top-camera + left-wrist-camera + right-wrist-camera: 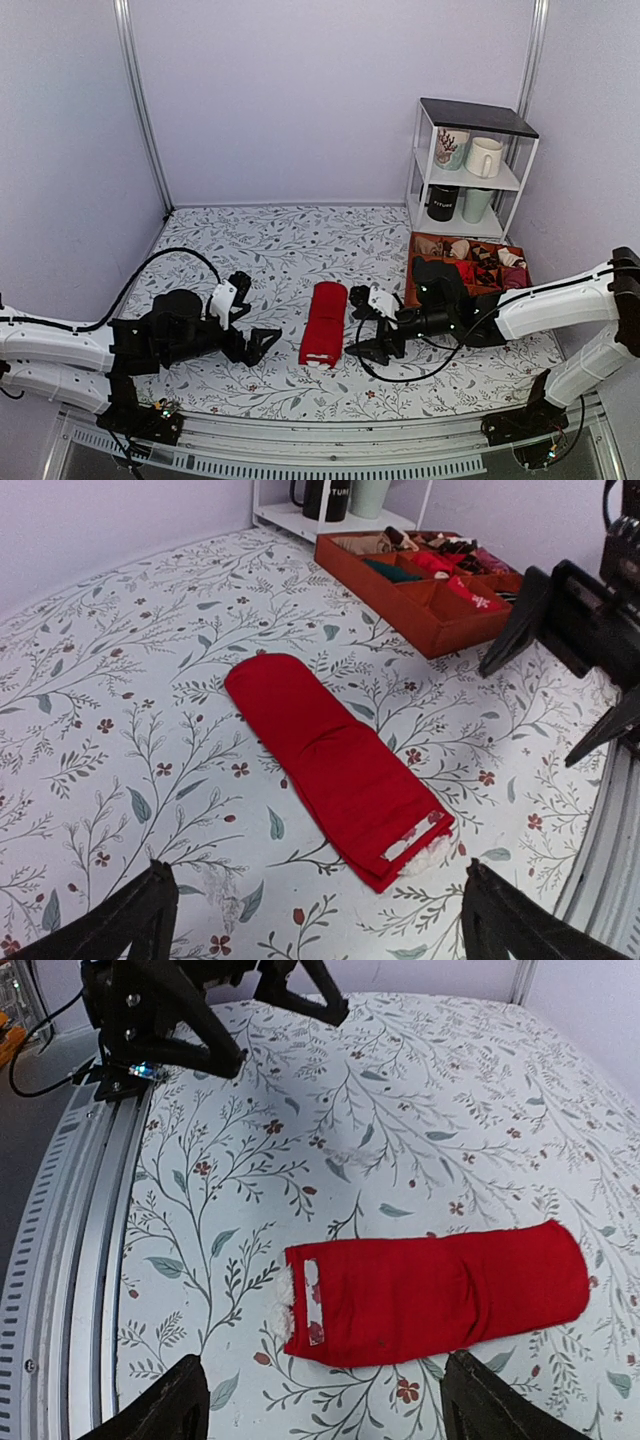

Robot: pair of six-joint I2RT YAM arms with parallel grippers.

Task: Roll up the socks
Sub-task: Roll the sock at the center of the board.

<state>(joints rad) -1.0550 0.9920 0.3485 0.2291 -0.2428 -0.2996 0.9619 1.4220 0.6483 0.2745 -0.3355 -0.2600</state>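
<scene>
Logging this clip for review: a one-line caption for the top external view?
Red socks lie flat and unrolled on the floral table, between the open left gripper and open right gripper.

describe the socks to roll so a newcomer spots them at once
On the floral-patterned table, look midway between the left gripper and the right gripper. The socks lie flat there, one long plain bright red strip with a small white mark at its near end. The other socks sit bundled in the brown tray farther right.
</scene>
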